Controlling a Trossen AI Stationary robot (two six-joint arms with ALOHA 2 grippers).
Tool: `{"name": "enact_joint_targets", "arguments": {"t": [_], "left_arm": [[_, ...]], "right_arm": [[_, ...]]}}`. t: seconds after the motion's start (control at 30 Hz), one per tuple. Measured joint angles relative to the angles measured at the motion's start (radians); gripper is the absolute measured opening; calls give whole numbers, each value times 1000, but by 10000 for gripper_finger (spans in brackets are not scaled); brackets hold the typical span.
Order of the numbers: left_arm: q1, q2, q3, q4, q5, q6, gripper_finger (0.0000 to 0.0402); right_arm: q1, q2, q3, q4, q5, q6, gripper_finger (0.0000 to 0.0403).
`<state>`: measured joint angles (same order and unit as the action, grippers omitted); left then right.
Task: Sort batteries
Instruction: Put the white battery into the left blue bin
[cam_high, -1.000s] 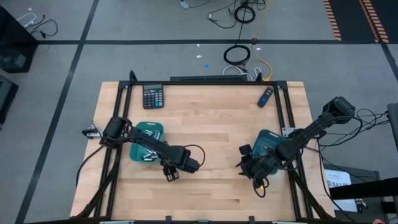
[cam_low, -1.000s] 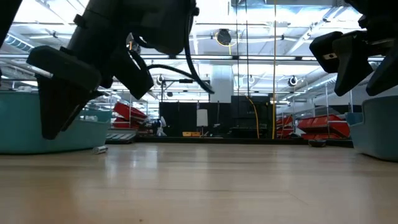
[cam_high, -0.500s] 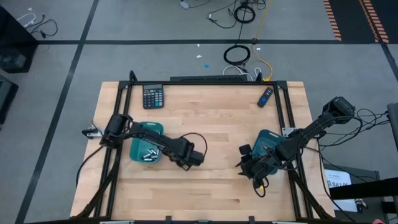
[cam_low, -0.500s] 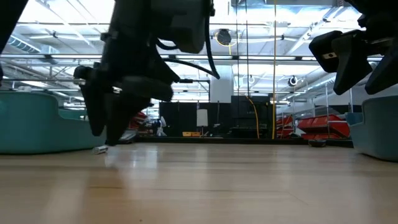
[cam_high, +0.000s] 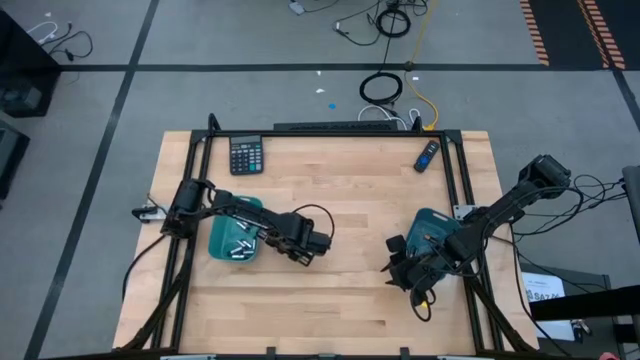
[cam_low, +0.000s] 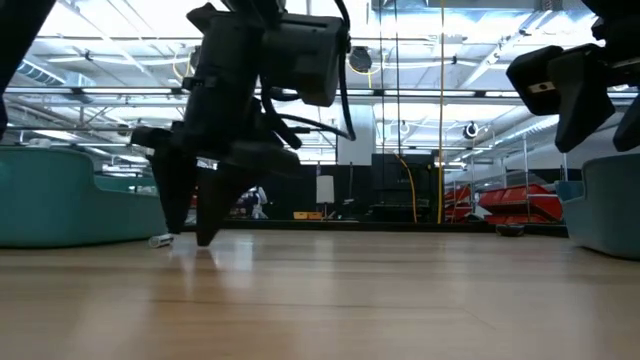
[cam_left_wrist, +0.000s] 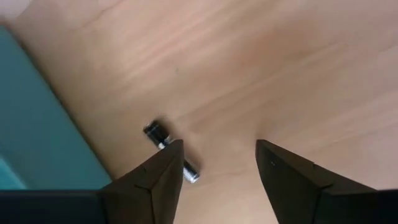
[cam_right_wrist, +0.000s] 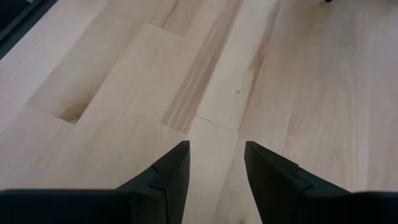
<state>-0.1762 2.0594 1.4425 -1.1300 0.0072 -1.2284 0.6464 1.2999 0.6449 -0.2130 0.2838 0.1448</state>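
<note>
The left gripper is down low over the wooden table, right beside the left teal tray. Its jaws are apart with nothing between them, and in the low view the fingertips reach down almost to the wood. One loose battery lies flat on the table just next to the tray's edge, a small cylinder with a dark end and a silvery end. In the left wrist view it sits partly behind one finger, so I can't really tell if the finger is touching it or just hanging in front of it. From table height the same battery shows as a little pale speck just beside the fingertips.

The rest of the batteries lie in a pile inside the left tray, pale sticks crossing each other.

The right gripper hangs over bare wood near the right teal tray, jaws apart and holding nothing. Its wrist view shows mostly plain planks past the two fingers.

At the far edge of the table there's a black calculator on the left and a dark blue remote-like stick on the right, both well apart from the arms.
</note>
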Motion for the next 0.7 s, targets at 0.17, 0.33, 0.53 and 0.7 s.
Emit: {"name": "enact_joint_targets", "arguments": {"t": [0.17,0.33,0.53,0.7], "left_arm": [[-25,0,0,-72,9,-54,207],[-41,0,0,-69,8,-64,207],[-25,-8,-50,3,10,-45,207],[-20,-11,-111,25,25,-29,207]], "right_arm": [[0,0,0,0,2,-4,145],[0,0,0,10,2,-5,145],[4,0,0,10,2,7,145],[17,0,0,7,2,10,145]]}}
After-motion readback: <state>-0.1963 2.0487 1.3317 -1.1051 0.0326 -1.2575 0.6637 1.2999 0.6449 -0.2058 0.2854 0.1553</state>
